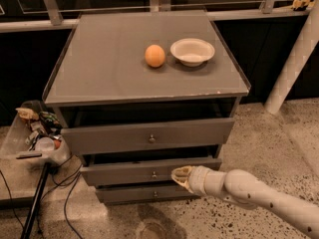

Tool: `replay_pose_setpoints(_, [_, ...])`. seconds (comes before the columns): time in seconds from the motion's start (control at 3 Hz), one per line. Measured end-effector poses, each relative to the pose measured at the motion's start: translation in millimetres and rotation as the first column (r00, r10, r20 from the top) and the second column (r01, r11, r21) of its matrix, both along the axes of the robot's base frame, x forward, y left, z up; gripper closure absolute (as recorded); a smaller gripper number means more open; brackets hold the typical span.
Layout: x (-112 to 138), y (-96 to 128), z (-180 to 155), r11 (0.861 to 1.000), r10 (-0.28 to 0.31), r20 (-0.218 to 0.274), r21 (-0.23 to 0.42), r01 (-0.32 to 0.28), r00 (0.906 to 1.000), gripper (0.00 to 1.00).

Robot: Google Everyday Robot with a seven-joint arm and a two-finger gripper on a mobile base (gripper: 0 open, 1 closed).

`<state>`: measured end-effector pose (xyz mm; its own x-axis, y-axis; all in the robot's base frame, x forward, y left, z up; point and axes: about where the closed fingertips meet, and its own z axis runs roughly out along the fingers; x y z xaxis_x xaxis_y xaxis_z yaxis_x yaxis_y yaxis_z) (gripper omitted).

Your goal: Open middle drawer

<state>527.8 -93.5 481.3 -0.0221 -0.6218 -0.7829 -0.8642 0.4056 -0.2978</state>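
Note:
The grey cabinet has three drawer fronts stacked one above another. The middle drawer is the medium-height front, with a small round metal knob at its centre and a dark gap above it. My gripper, on a white arm coming in from the lower right, is right in front of this drawer, just right of the knob and at the same height. Whether it touches the front or the knob cannot be seen.
An orange and a white bowl sit on the cabinet top. The taller top drawer and the slim bottom drawer flank the middle one. A clear bin of clutter and cables lie at left, a white post at right.

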Motion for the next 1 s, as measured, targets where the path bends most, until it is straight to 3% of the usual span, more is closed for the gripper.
replay_pose_setpoints(0.33, [66,-14,11,0.998,-0.046,0.012,-0.048,0.046,0.9989,0.36])
replay_pose_setpoints(0.67, [97,-25,7,0.994,-0.069,0.017,-0.085,0.070,0.9975,0.13])
replay_pose_setpoints(1.0, [88,-25,7,0.994,-0.069,0.017,-0.085,0.070,0.9975,0.00])
